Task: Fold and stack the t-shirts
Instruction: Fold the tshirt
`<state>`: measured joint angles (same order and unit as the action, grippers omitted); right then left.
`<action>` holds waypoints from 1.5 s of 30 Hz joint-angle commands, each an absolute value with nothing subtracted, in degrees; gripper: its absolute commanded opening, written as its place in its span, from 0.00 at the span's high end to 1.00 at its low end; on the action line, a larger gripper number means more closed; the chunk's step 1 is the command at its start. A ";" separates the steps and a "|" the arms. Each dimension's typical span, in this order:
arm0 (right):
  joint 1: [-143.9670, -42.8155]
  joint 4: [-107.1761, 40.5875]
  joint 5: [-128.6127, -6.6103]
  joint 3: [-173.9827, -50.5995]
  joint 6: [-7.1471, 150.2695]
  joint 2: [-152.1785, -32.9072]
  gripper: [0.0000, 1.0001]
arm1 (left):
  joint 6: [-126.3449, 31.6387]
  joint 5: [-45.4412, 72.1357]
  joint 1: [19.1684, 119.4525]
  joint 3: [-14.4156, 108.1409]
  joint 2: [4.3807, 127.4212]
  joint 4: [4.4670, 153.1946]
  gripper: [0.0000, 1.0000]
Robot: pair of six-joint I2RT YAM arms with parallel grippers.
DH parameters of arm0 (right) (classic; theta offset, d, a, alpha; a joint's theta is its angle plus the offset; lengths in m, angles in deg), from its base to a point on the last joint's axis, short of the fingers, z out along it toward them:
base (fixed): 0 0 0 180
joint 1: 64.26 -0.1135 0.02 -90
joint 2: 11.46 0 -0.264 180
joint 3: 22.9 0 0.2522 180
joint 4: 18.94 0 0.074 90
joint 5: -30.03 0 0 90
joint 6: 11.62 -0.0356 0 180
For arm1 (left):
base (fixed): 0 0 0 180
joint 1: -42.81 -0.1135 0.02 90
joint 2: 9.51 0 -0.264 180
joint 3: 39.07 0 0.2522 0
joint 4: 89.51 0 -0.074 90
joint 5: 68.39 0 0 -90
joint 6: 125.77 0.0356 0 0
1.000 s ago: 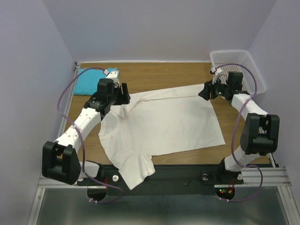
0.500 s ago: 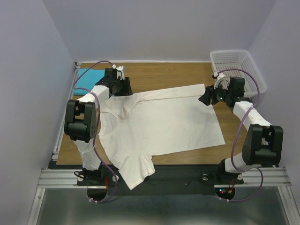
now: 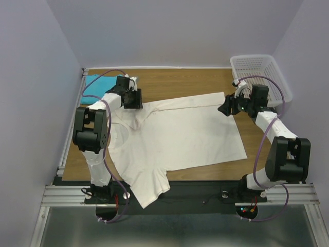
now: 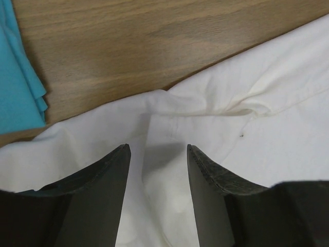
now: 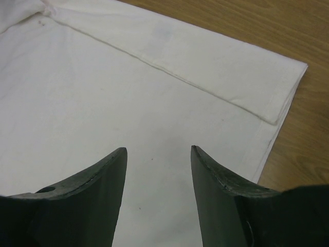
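Cream t-shirt (image 3: pixel 180 134): soft matt cloth, creased
Turquoise t-shirt (image 3: pixel 91 85): matt cloth
Worktop (image 3: pixel 175 85): smooth wood grain
Basket (image 3: pixel 267 64): white perforated plastic
Fingers (image 4: pixel 103 180): matt black, grainy

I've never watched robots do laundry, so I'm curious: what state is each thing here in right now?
cream t-shirt: spread out, not yet folded up.
turquoise t-shirt: folded, lying far left.
basket: upright, far right.
left gripper: open, holding nothing, over the cream t-shirt's shoulder area.
right gripper: open, holding nothing, over the cream t-shirt's far right corner.

Large shirt (image 3: pixel 180 136) lies centre, small shirt (image 3: pixel 92 86) far left, basket (image 3: pixel 259 67) far right.
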<state>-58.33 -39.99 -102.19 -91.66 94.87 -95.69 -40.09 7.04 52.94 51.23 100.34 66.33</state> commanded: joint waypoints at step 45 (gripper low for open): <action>-56.70 -38.59 -101.98 -90.71 95.43 -92.94 0.41 | -37.79 -7.48 63.64 40.44 91.13 67.23 0.93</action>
<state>-57.19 -39.97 -102.12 -91.05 95.06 -94.92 -37.71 -6.95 62.62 39.99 91.57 66.14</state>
